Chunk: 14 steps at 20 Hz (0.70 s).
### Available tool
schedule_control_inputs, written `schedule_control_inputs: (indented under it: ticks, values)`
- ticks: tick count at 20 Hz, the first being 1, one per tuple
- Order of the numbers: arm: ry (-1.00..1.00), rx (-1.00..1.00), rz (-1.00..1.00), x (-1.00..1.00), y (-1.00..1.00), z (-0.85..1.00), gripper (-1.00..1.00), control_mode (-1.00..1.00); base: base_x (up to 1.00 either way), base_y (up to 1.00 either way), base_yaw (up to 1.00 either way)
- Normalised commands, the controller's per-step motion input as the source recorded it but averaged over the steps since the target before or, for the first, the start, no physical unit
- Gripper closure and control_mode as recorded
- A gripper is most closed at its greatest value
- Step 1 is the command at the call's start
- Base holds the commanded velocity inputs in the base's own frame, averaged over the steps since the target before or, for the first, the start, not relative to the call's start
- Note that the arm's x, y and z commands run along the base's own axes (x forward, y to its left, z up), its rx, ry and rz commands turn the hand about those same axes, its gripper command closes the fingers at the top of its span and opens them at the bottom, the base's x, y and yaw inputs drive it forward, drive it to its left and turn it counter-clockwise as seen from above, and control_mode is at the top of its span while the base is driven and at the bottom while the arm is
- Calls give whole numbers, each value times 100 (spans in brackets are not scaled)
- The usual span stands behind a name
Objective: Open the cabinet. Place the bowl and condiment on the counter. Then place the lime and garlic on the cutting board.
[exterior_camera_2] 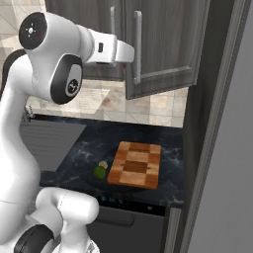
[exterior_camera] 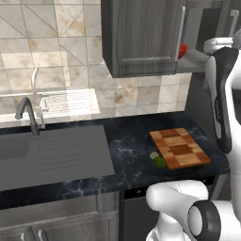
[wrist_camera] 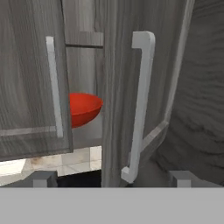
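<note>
Tiled kitchen wall, cabinet (wrist_camera: 118, 87) partly ajar. Gripper (wrist_camera: 113, 179) empty, fingers apart; vertical right-door handle (wrist_camera: 139, 105) just ahead; bowl (wrist_camera: 83, 107) behind door gap.

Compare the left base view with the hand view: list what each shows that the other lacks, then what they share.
Left base alone: the checkered wooden cutting board, the small dark green lime and pale garlic bulb beside it on the black marble counter, and the grey sink with its faucet.
Hand alone: the gripper's dark fingertips.
Both: the dark grey wood-grain cabinet with silver bar handles, ajar, and the glossy red bowl inside.
</note>
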Motion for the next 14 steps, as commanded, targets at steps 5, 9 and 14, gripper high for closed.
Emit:
schedule_control_inputs:
  ticks: [5, 9, 14]
  values:
    - [0, -6, 0, 0, 29, 0, -100, -100, 0, 0, 0]
    - [1, -7, 0, 0, 27, 0, -100, -100, 0, 0, 0]
    - [4, -7, 0, 5, 16, 0, -100, -100, 0, 0, 0]
